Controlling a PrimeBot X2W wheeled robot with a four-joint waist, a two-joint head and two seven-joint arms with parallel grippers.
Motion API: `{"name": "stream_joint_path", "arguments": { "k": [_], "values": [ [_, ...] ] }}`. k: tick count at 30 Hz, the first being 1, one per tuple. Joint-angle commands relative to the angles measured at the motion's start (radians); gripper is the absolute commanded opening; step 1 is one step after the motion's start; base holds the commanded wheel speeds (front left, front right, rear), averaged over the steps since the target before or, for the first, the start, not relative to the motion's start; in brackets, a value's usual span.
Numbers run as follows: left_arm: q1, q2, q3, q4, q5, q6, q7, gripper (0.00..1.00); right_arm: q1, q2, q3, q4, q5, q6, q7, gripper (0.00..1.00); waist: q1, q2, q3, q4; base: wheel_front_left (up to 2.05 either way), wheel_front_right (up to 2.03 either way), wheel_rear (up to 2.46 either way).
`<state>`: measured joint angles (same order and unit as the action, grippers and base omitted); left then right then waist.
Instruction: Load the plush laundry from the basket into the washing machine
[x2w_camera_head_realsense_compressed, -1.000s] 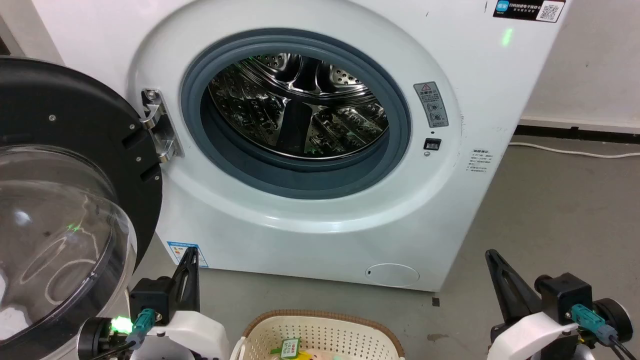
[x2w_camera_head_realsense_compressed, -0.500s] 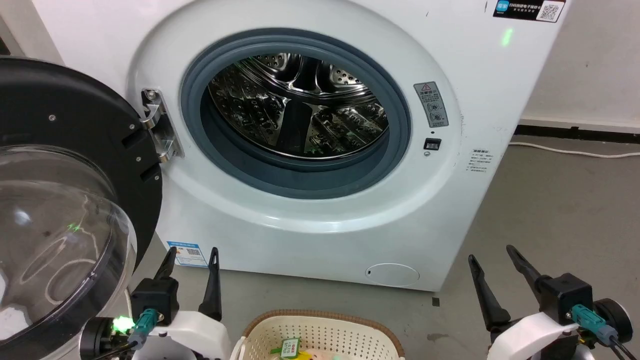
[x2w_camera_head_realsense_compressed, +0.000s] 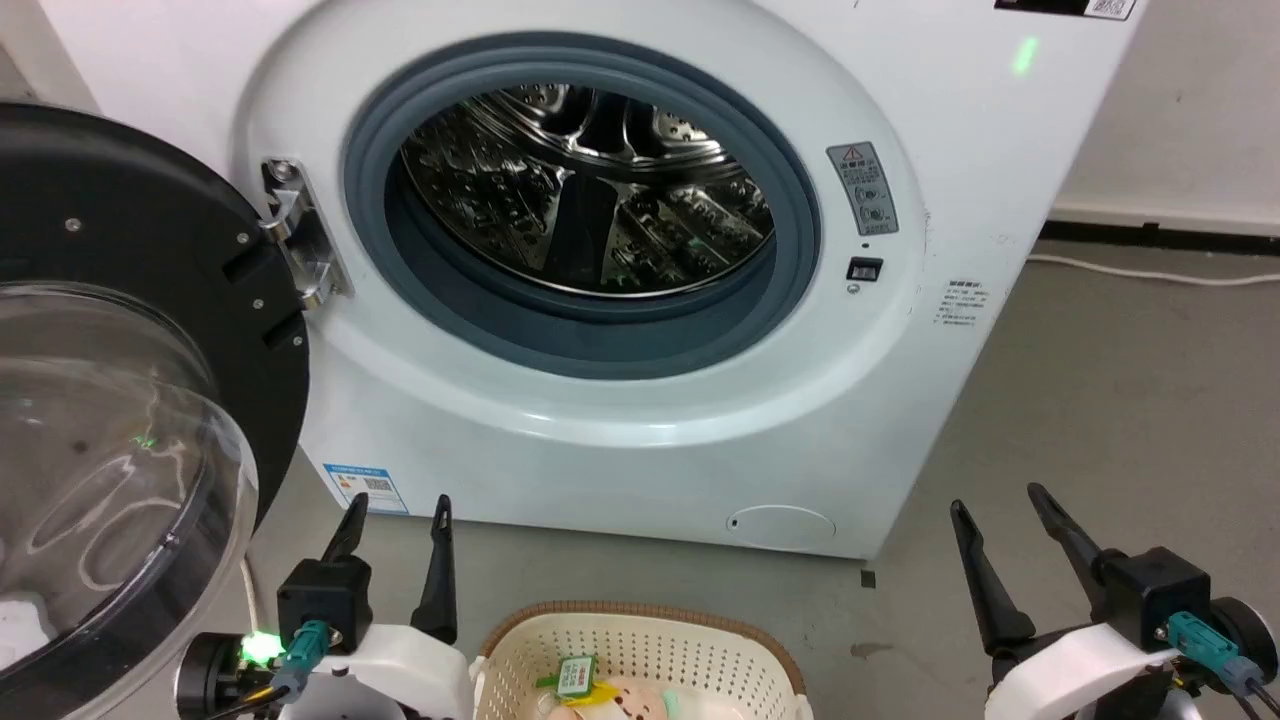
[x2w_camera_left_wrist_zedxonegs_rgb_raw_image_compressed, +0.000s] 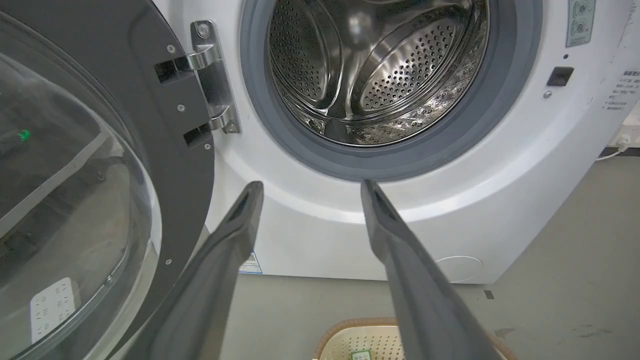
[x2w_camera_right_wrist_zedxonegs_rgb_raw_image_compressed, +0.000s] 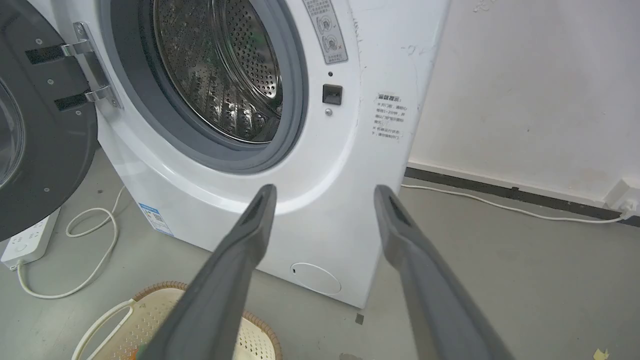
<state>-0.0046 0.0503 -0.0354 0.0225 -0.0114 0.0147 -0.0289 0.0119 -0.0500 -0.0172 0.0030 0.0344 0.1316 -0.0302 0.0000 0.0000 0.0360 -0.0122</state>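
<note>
The white washing machine stands ahead with its door swung open to the left and its steel drum bare. The cream basket sits on the floor at the bottom centre, between my arms. In it lies a peach-pink plush with a green tag; the burger plush is hidden. My left gripper is open left of the basket, holding nothing. My right gripper is open to the right. The left gripper and right gripper point at the machine's front.
The clear dome window of the door juts out close to my left arm. A white power strip and a looped cable lie on the floor under the door. Another cable runs along the right wall over grey floor.
Both grippers went from shut to open. The camera has tipped down a little, so more of the basket and its plush shows.
</note>
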Motion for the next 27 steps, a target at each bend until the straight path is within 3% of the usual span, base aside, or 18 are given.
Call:
{"name": "stream_joint_path", "arguments": {
  "k": [1, 12, 27],
  "values": [
    [-0.019, 0.0, -0.01, 0.011, -0.003, 0.002, -0.013, 1.0, -0.012, 0.0, -0.006, -0.007, 0.01, 0.0, -0.012, 1.0, 0.0, 0.0, 0.016, -0.006, 0.0, 0.0, 0.0],
    [-0.077, 0.009, -0.044, 0.106, 0.003, -0.013, -0.033, 1.0, -0.042, 0.0, -0.016, -0.025, 0.035, 0.0, -0.033, 1.0, 0.0, 0.0, 0.098, -0.034, 0.0, 0.0, 0.0],
    [-0.197, 0.042, -0.081, 0.345, -0.006, -0.037, -0.043, 1.0, -0.087, 0.0, -0.004, -0.044, 0.084, 0.0, -0.064, 1.0, 0.0, 0.0, 0.229, -0.093, 0.0, 0.0, 0.0]
  ]
}}
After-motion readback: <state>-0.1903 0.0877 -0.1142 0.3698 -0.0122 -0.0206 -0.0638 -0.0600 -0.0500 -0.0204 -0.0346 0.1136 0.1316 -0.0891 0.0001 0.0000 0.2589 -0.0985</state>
